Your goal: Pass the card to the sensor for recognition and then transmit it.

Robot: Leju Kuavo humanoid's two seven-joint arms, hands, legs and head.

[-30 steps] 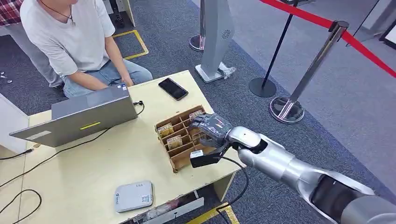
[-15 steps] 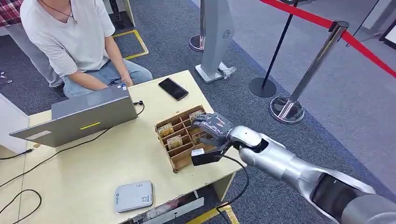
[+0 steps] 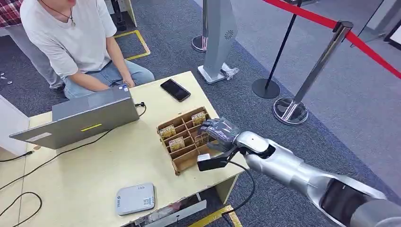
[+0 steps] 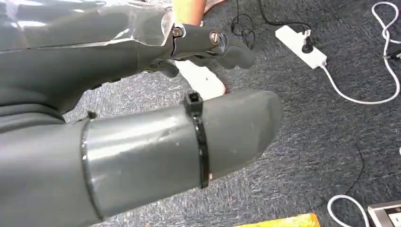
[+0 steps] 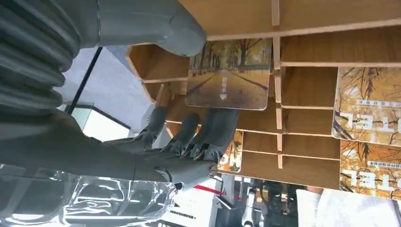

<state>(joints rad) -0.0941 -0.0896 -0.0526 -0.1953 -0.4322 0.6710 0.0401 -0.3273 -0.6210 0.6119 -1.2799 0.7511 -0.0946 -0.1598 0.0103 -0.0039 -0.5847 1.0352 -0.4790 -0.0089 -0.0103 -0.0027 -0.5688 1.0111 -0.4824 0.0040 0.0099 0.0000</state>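
Barely begun: the right hand (image 3: 218,134) reached for a tree-printed card (image 5: 230,74) in the slotted wooden card box (image 3: 182,161); the grey square sensor (image 3: 135,198) on the table waited unvisited

One wooden rack (image 3: 182,161) holding four cards (image 3: 177,143), one sensor (image 3: 135,198), one laptop (image 3: 75,118), one phone (image 3: 175,89). Three stanchions (image 3: 302,85); one seated person (image 3: 75,42).

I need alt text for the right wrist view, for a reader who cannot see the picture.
The robot's right hand is open around a card with an autumn tree avenue picture, at a wooden rack of compartments. Three more cards with the same orange print stand in nearby compartments.
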